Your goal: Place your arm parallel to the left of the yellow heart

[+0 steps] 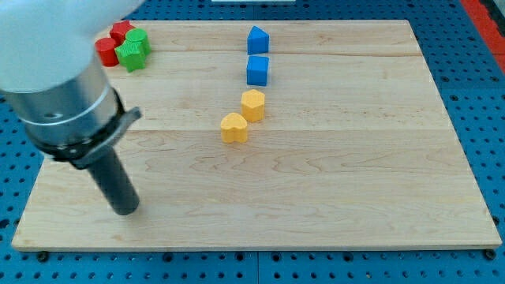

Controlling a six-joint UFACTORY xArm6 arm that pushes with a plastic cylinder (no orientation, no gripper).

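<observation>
The yellow heart (233, 127) lies near the middle of the wooden board (331, 166). A yellow hexagon (252, 105) touches it at its upper right. My tip (126, 209) rests on the board at the lower left, far to the left of the heart and lower than it. The rod rises from the tip up to the large grey arm body at the view's left.
Two blue blocks (258, 70) (257, 39) stand in a line above the yellow hexagon. At the top left a cluster holds two red blocks (106, 50) (121, 31) and two green blocks (132, 55) (139, 40). The arm body hides the board's top left corner.
</observation>
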